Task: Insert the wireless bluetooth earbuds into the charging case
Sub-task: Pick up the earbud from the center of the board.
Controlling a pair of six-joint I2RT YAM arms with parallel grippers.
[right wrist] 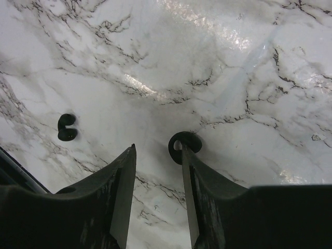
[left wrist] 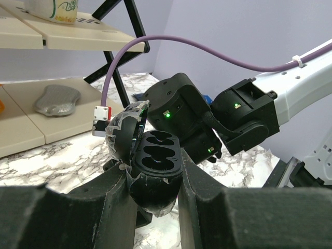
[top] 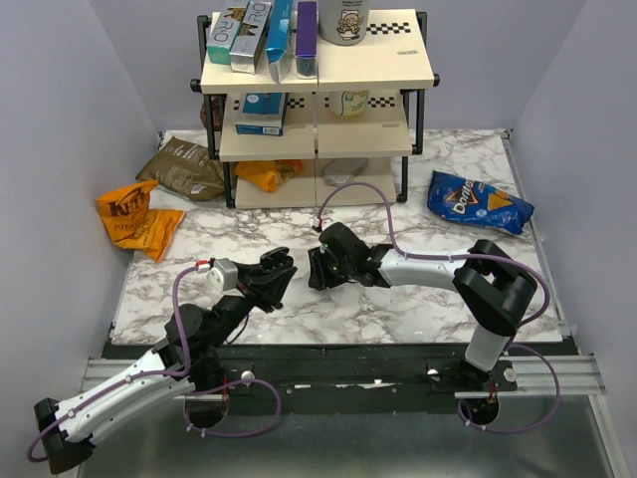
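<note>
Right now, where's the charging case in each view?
Top external: centre, at the tip of the left claw, indistinct, black on black.
Left wrist: charging case lower centre, lid open, clamped in that claw.
Right wrist: not in it.
Shared landmark: the marble table.

lab test booth (plain partition walls (top: 70, 129))

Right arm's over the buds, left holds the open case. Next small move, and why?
Probably shift the right gripper sideways and forward until the nearer earbud sits between its open fingers, then close. That bud lies at one fingertip, outside the gap; the other earbud lies farther off, and the open charging case shows both wells empty.
</note>
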